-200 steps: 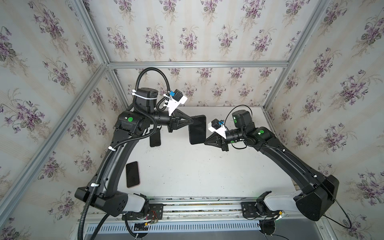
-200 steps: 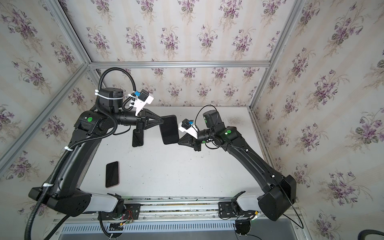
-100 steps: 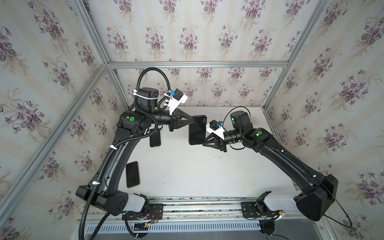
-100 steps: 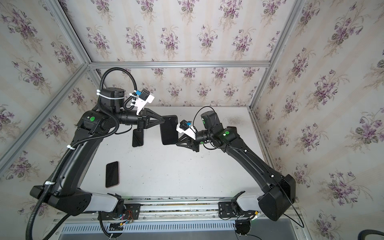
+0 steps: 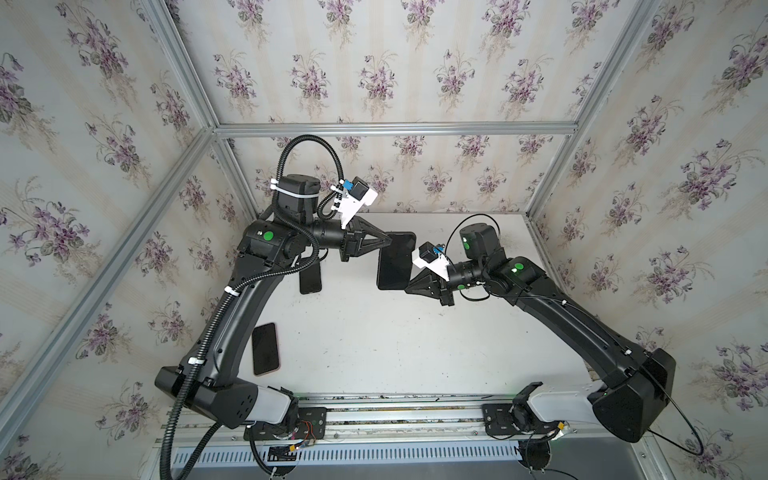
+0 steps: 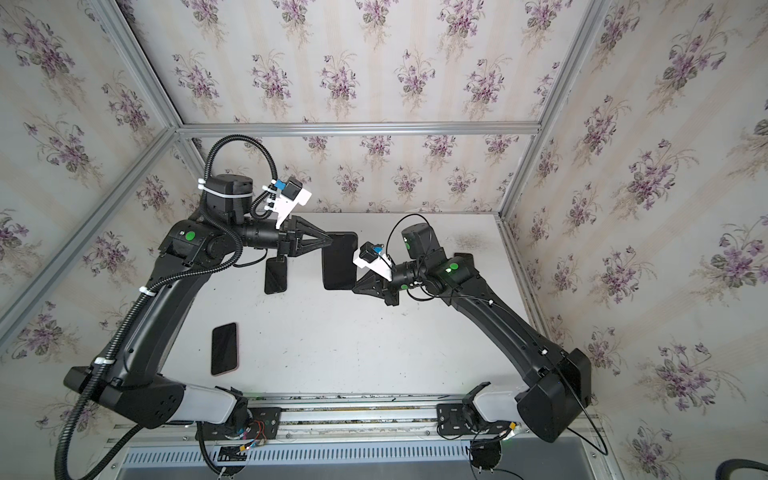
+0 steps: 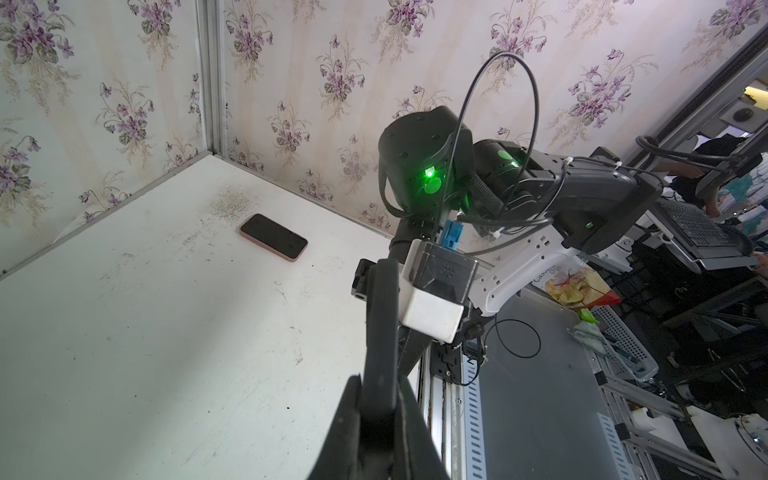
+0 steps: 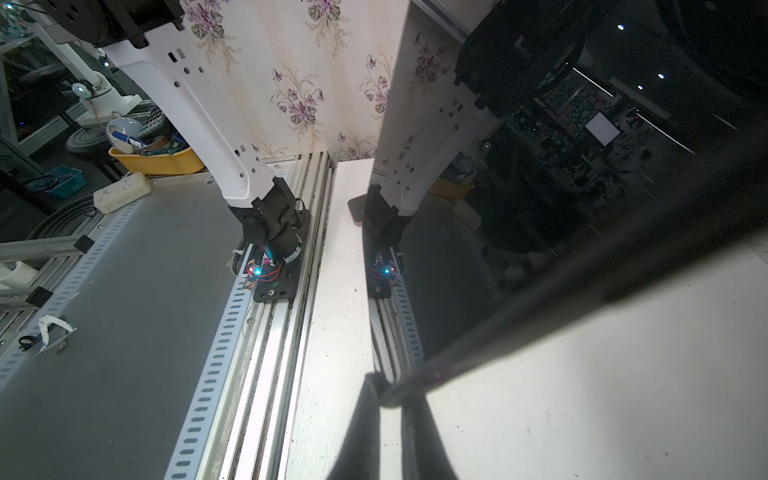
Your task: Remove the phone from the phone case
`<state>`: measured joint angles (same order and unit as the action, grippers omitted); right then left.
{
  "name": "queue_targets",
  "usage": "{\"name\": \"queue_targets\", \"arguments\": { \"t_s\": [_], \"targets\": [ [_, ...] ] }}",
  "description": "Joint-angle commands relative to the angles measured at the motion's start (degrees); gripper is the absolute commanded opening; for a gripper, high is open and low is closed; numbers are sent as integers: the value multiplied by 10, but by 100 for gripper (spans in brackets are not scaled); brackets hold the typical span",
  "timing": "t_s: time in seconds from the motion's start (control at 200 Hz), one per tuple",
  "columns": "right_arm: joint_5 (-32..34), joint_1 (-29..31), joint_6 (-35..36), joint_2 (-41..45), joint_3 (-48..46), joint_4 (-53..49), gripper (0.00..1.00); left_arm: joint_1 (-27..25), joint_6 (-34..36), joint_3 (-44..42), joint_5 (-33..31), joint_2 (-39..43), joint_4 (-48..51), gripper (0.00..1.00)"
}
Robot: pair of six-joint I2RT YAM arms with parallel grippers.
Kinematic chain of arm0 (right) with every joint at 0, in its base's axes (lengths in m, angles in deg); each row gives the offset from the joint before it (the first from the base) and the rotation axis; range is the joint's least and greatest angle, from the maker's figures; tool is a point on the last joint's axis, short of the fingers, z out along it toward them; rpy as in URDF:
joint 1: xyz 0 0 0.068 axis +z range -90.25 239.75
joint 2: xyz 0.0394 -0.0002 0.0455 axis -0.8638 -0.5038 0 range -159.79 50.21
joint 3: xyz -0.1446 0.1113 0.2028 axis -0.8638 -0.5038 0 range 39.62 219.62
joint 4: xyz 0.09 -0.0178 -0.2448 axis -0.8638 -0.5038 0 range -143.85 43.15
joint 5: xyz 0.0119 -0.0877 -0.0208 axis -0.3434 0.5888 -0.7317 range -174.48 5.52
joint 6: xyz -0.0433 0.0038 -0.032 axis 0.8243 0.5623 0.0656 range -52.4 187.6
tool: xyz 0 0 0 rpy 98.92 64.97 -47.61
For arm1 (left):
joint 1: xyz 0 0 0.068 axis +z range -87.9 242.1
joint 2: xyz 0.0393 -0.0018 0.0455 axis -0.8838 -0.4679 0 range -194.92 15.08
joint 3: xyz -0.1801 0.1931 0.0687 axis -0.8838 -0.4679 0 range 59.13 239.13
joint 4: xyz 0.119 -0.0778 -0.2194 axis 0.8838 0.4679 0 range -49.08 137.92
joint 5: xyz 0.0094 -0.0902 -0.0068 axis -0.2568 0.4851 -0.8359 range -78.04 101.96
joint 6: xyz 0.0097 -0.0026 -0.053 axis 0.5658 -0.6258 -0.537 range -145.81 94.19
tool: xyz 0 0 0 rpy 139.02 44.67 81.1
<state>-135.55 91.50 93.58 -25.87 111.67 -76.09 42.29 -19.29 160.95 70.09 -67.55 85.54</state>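
Left gripper (image 5: 390, 241) is clamped tight on an upper corner of the phone (image 5: 397, 259), which hangs tilted in the air over the back middle of the bench (image 5: 374, 345) in both top views. The right gripper (image 5: 409, 286) is pinched closed on the opposite lower corner. Only these two corner pinches carry it, so if the phone case lets go suddenly, I judge the phone could drop onto the bench. A spare phone (image 5: 310, 280) and a second spare phone (image 5: 265, 349) lie towards the left edge.

Left wrist view: the phone case (image 7: 380, 324) shows edge-on between the closed jaws. That is a narrow hold, and twisting could slip it. A pink-rimmed phone (image 7: 273, 237) lies near the back right corner of the scuffed white surface.

Right wrist view: the jaws bite the rim below the glossy screen. Whether they hold the case lip alone I cannot tell. If they hold both, pulling would only strain the two. Floral wallpaper (image 8: 291, 95) lines the walls, and an aluminium rail (image 8: 266, 332) runs along the front edge.
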Motion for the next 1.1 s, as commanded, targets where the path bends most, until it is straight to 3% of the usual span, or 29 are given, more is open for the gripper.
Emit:
{"name": "queue_targets", "arguments": {
  "t_s": [0.0, 0.515, 0.924, 1.029, 1.094],
  "targets": [
    [-11, 4, 14, 6, -4, 70, 0, -1, -34, -6, 1, -7, -33, 0],
    [86, 9, 59, 21, -24, 179, 0, 0, -177, 4, 27, -81, -70, 0],
    [114, 9, 2, 34, -73, 269, 0, 10, -269, -5, 39, -78, -139, 0],
    [149, 8, -29, 60, -111, 294, 7, 31, -352, -15, 38, -70, -205, 0],
    [180, 6, -61, 81, -142, 320, 16, 41, -414, -25, 39, -64, -256, 0]
  ]
}}
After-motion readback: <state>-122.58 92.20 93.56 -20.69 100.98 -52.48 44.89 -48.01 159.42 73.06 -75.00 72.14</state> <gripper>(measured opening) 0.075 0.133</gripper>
